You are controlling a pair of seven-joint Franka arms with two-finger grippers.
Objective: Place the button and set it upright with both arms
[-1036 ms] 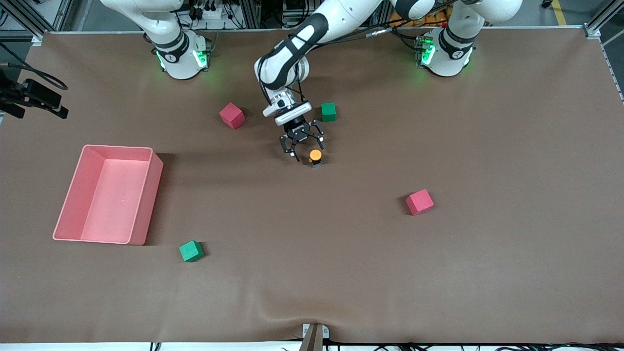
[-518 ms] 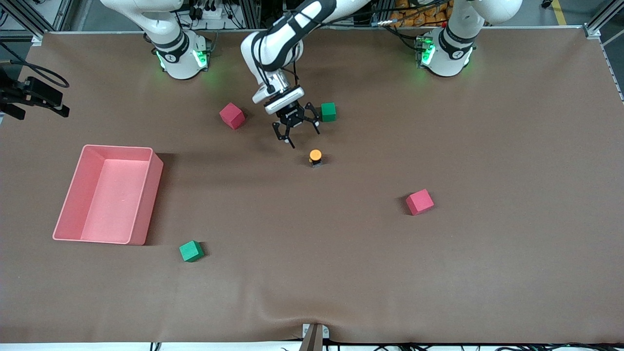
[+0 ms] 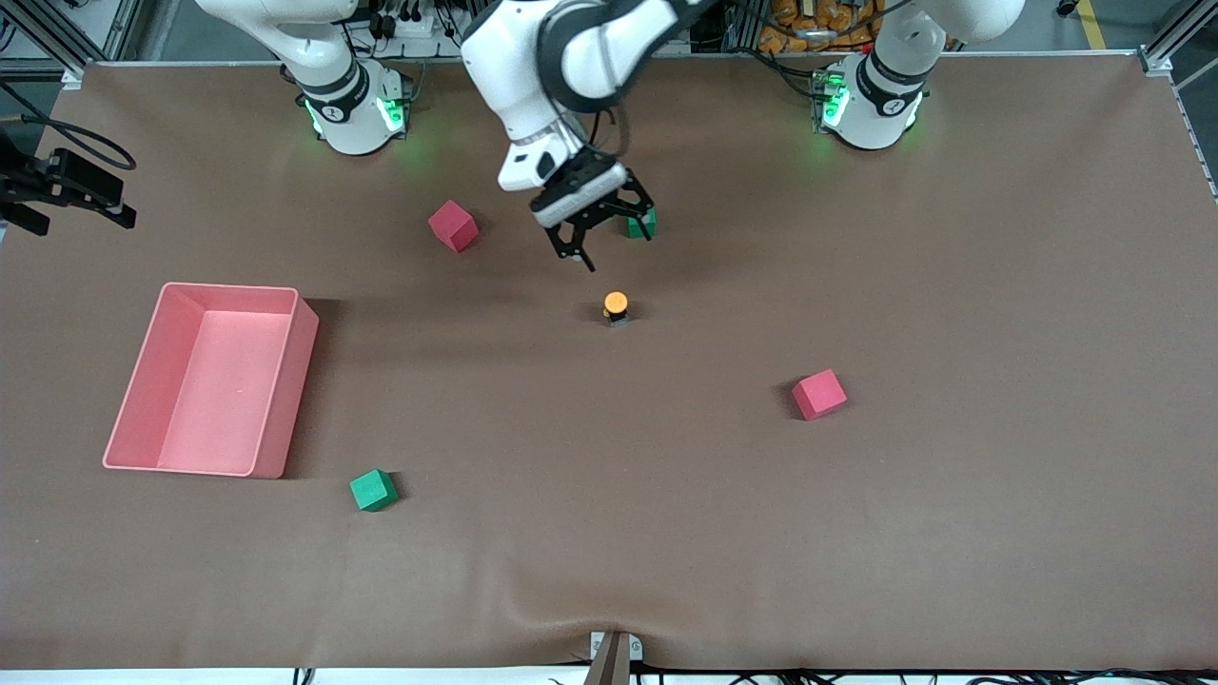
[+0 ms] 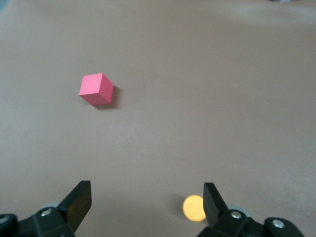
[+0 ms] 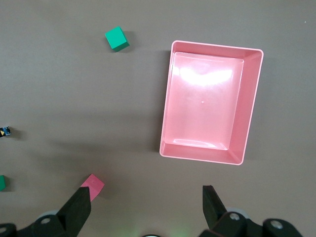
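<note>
Left gripper [image 3: 601,228] released, raised over table beside upright button [image 3: 616,307]; right gripper [image 5: 147,210] released, waiting above.

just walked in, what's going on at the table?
The button stands upright on the mat, orange cap up, with nothing touching it. The left gripper hangs open in the air over the mat by a green cube, holding nothing. The right gripper waits open, high up beside the pink bin. Two red cubes and another green one lie scattered around.
</note>
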